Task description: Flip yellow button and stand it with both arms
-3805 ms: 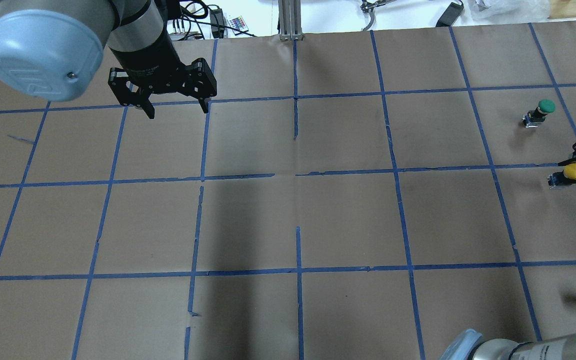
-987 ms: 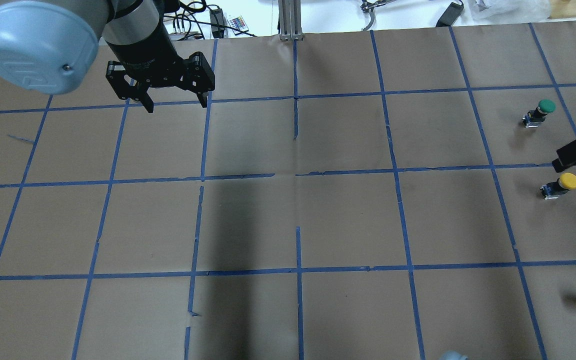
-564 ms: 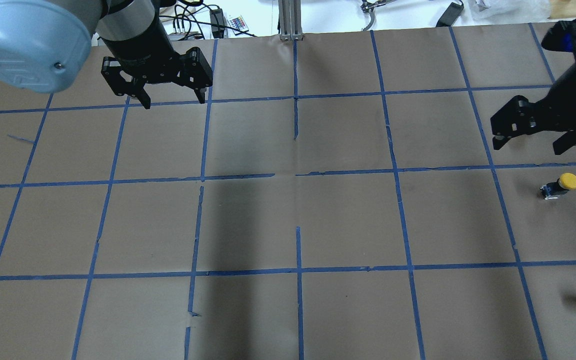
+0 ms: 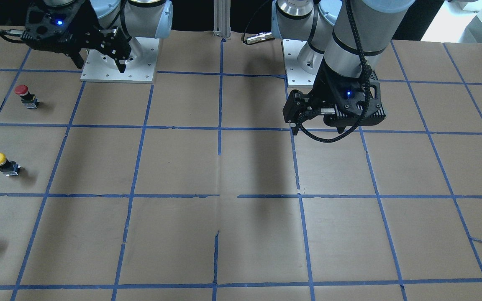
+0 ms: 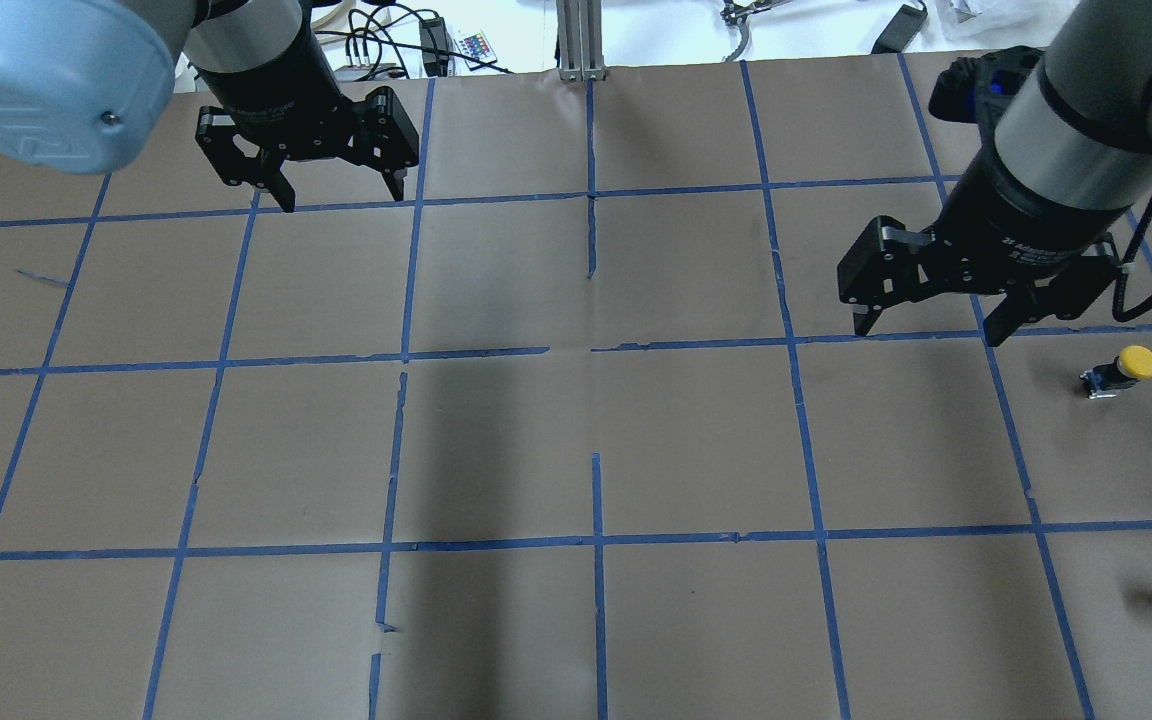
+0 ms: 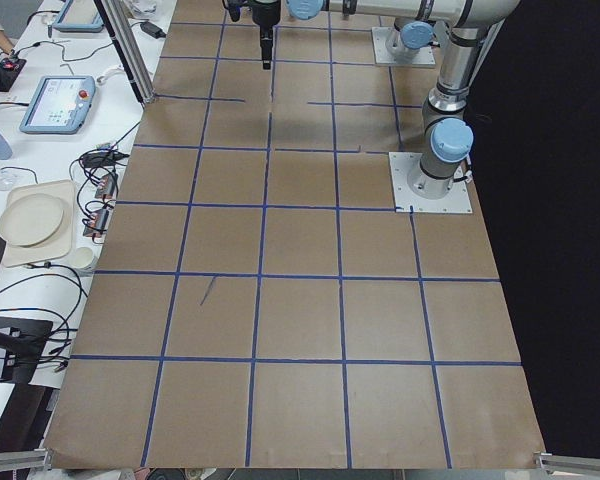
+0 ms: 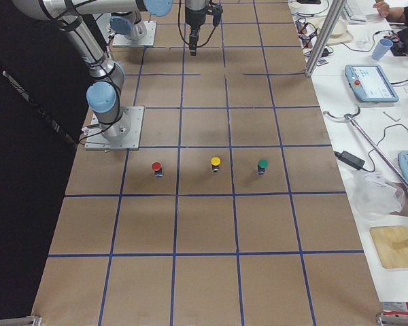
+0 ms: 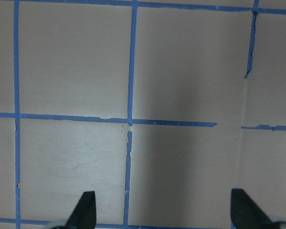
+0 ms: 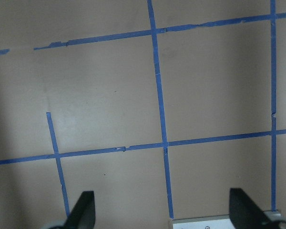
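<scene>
Nearest the robot's base, the right gripper (image 5: 928,330) hangs above the tabletop (image 5: 696,450), close by the right arm's base plate (image 4: 144,71). It holds nothing, and its fingers (image 9: 83,210) are spread wide. Its wrist view shows brown paper and blue tape lines (image 9: 157,95) between the tips.

On the right half of the tabletop three push buttons stand in a row running away from the robot. The red button (image 4: 24,95) is nearest. The yellow button (image 5: 1121,372) comes next, cap up on its switch body, alone in its taped square. It is to the right of the right gripper, apart from it and touched by neither arm. The green button (image 7: 262,165) is farthest.

Farther out and on the left half, the left gripper (image 5: 342,200) hangs over bare paper, well apart from the yellow button. Its fingers are also wide and empty.
</scene>
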{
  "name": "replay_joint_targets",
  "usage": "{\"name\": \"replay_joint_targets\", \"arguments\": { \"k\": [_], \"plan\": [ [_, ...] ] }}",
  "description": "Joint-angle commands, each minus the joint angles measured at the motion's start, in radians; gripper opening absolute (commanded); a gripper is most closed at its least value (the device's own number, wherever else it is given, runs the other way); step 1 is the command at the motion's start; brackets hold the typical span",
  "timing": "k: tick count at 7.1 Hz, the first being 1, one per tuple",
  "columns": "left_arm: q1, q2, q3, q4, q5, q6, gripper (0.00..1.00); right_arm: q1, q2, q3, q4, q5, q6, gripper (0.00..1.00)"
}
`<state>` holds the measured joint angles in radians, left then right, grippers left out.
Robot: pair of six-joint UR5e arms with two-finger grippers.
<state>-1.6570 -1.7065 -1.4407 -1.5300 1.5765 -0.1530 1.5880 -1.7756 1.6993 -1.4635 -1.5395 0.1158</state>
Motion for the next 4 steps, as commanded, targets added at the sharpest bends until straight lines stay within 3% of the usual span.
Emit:
{"name": "replay_joint_targets", "arguments": {
  "k": [1,4],
  "plan": [
    [0.002,-0.008,0.008,-0.012,-0.001,-0.006,1.00,0.013,0.034,-0.045,0.000,-0.005,0.005,1.00],
    [0.002,-0.013,0.008,-0.012,0.002,-0.006,1.00,-0.026,0.090,-0.090,0.012,-0.007,0.007,1.00]
  ]
}}
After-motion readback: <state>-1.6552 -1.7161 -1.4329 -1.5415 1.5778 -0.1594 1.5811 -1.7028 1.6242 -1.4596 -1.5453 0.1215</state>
